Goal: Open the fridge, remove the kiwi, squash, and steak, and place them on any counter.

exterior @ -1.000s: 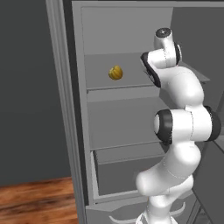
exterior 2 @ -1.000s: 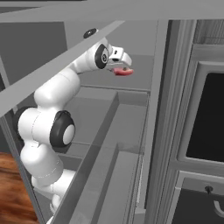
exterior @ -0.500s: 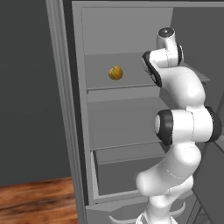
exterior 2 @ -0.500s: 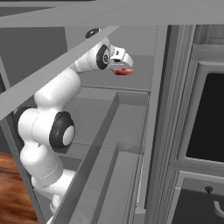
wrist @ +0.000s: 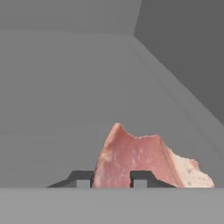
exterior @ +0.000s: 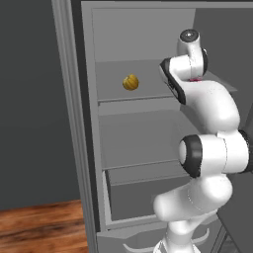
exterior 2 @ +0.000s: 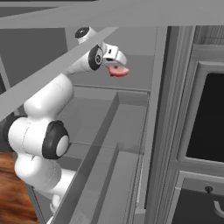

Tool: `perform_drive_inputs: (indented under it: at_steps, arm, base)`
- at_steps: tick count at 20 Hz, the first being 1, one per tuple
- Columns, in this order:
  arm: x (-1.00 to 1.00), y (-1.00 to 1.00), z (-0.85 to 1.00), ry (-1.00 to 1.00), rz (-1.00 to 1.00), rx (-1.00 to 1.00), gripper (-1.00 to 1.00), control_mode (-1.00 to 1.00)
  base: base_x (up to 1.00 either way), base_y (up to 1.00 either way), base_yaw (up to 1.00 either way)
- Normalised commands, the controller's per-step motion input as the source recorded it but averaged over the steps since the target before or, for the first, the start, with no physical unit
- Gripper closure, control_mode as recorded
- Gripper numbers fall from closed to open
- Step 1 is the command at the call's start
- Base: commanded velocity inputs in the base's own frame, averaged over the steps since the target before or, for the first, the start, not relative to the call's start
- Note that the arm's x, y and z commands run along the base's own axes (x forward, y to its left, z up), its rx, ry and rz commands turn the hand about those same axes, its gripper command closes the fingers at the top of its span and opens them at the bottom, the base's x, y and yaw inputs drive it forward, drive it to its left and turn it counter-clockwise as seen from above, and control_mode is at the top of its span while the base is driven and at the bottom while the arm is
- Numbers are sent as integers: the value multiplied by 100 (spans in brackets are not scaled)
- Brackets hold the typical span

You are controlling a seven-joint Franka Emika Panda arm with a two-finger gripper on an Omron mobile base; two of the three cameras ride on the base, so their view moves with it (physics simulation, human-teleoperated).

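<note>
The fridge (exterior: 74,123) stands open, and my arm reaches onto its upper shelf. The steak (wrist: 140,157), a pink-red slab with a paler edge, is lifted off that shelf, and my gripper (wrist: 111,179) is shut on its near edge with a dark fingertip on each side. From the right, the steak (exterior 2: 118,71) hangs just under the gripper (exterior 2: 115,64). The squash (exterior: 130,82), a yellow-orange lump, sits on the same shelf well to the left of my hand. The kiwi and the counter are out of view.
A bare middle shelf and the lower drawer (exterior: 148,192) lie below my arm. The open door's shelf bins (exterior 2: 109,144) run close along the arm's right. A dark wall oven (exterior 2: 205,118) stands beyond. Wooden floor (exterior: 39,227) lies at lower left.
The jaws have narrowed onto the steak's edge. The arm has shifted a little, and the squash has stayed where it was.
</note>
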Motion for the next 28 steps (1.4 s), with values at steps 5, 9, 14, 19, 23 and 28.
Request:
perform_drive_inputs:
  at_steps: [5,9,14,19,23,28]
  arm:
    - [-7,77,26,-12,17,0,100,-100]
    - [-4,84,16,-11,31,0,100,-100]
    - [-30,74,31,-2,34,0,100,-100]
    - [-83,36,30,0,11,-3,100,-100]
    - [-92,2,17,1,-23,-1,100,-100]
    - [-79,0,3,1,-30,0,100,-100]
  base:
    - [0,0,0]
    - [0,0,0]
    - [0,0,0]
    - [0,0,0]
    - [0,0,0]
    - [0,0,0]
